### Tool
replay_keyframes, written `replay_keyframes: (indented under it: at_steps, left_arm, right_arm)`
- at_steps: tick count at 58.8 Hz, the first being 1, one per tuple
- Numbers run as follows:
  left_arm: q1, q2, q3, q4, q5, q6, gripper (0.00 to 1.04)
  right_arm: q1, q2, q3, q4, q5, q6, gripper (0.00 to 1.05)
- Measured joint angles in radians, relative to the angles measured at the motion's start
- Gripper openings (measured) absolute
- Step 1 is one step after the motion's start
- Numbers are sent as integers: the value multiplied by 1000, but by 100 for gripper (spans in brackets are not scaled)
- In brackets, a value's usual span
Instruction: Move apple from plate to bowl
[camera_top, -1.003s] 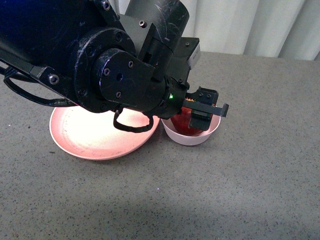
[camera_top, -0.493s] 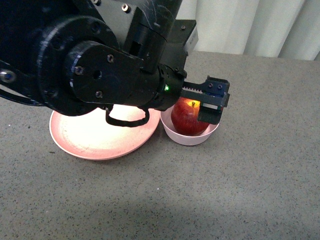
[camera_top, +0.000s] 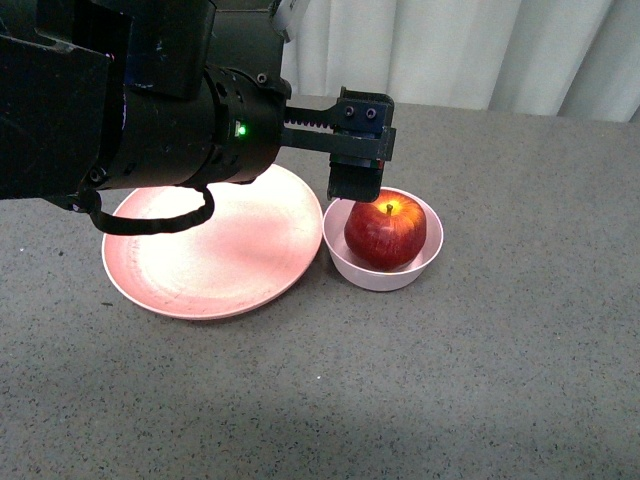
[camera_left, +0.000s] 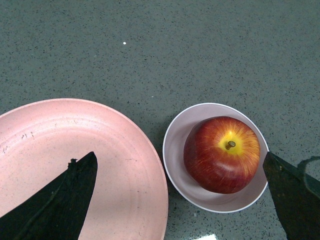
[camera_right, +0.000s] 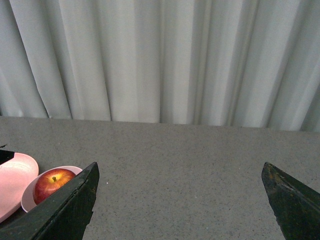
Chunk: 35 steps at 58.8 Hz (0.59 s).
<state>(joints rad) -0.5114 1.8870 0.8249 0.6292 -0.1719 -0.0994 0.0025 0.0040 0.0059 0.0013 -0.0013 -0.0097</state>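
The dark-red apple (camera_top: 385, 231) sits stem up in the small pale pink bowl (camera_top: 384, 273), just right of the wide salmon-pink plate (camera_top: 210, 250), which holds nothing. My left gripper (camera_top: 358, 160) is open and empty, raised above the gap between plate and bowl, clear of the apple. In the left wrist view the apple (camera_left: 221, 154) rests in the bowl (camera_left: 176, 150) beside the plate (camera_left: 115, 165), and the left gripper (camera_left: 182, 200) spans them with its jaws wide apart. My right gripper (camera_right: 180, 200) is open and empty over bare table; the apple (camera_right: 51, 182) shows far off.
The grey speckled table (camera_top: 520, 340) extends around the dishes. A pale curtain (camera_top: 470, 50) hangs behind the table's far edge. My left arm (camera_top: 130, 100) fills the upper left of the front view.
My left gripper has let go of the apple and risen up and back to the left. The apple stays in the bowl and shows fully now.
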Motion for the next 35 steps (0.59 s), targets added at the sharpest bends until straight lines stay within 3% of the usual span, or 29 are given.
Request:
replay_keyframes:
  at_steps: [6, 13, 29, 35]
  left_arm:
    - [12, 11, -147, 397, -230, 54, 77]
    - [85, -85, -318, 636, -236, 74, 57]
    - [233, -369, -583, 628, -103, 86, 7]
    - [280, -534, -639, 507, -45, 92, 4]
  right_arm:
    - [0, 0, 0, 0, 0, 0, 95]
    - [0, 0, 0, 0, 3, 0, 95]
    - [0, 0, 0, 0, 0, 0, 95]
    - [0, 0, 0, 0, 0, 0, 95]
